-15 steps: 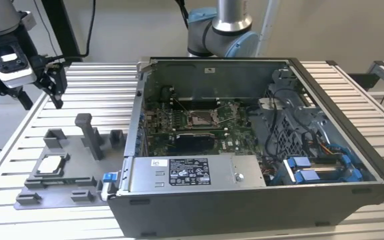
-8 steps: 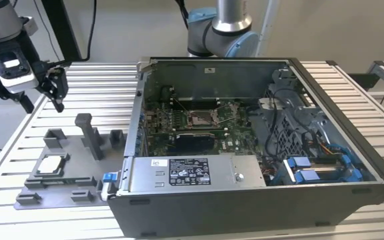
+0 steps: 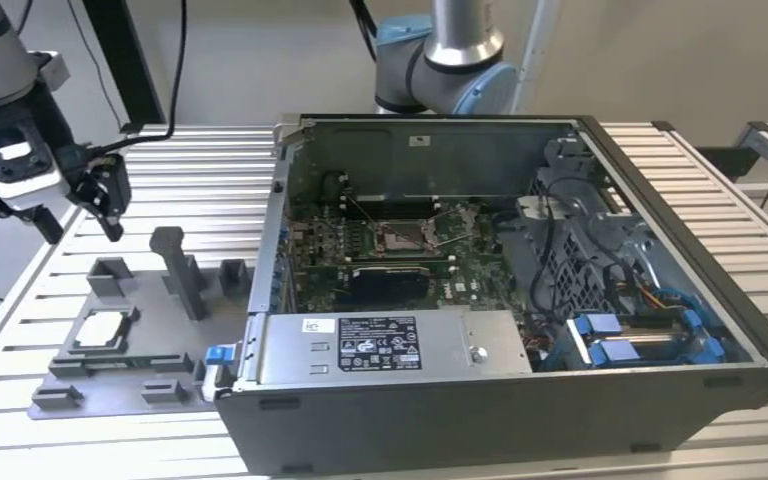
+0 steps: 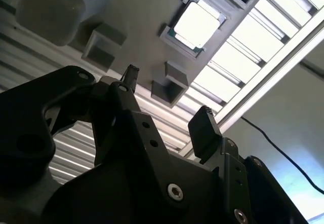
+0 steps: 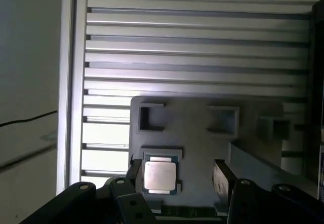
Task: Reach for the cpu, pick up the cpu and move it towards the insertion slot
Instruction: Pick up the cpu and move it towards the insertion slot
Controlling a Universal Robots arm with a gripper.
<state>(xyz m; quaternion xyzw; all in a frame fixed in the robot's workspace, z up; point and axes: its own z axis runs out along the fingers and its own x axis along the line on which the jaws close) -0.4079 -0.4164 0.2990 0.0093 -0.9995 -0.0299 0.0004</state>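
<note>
**Gripper** [image 3: 77, 232]: black, two-fingered, mounted on a grey arm at the exterior view's left. The fingers [image 3: 108, 212] are spread wide apart and hold nothing. It hangs in the air above the table, near the far end of the fixture plate, and touches neither. It also shows in the first wrist view [image 5: 175, 166] and the second wrist view [image 4: 167, 102], with a clear gap between the fingers in both.

**Cpu** [image 3: 107, 327]: a small flat square with a pale silvery top. It lies flat in a square recess of the fixture plate, at the exterior view's left and outside the computer case. In the first wrist view the cpu [image 5: 160, 176] appears between the two fingers, closer to one, and apart from both. In the second wrist view the cpu [image 4: 197, 24] lies beyond the fingertips and shines brightly.

**Fixture plate** [image 3: 157, 345]: a grey slab lying on the table just beside the case. It carries several raised blocks and one tall upright post [image 3: 175, 268].

**Insertion slot** [image 3: 404, 237]: a square socket with a metal frame, set on the green board inside the case. It is well apart from the cpu and the gripper.

**Computer case** [image 3: 491, 420]: a dark grey box lying on its side with the side panel off, so the board, cables and blue clips are exposed.

**Table** [image 3: 197, 165]: a light surface of ribbed metal slats that carries the plate and the case.
</note>
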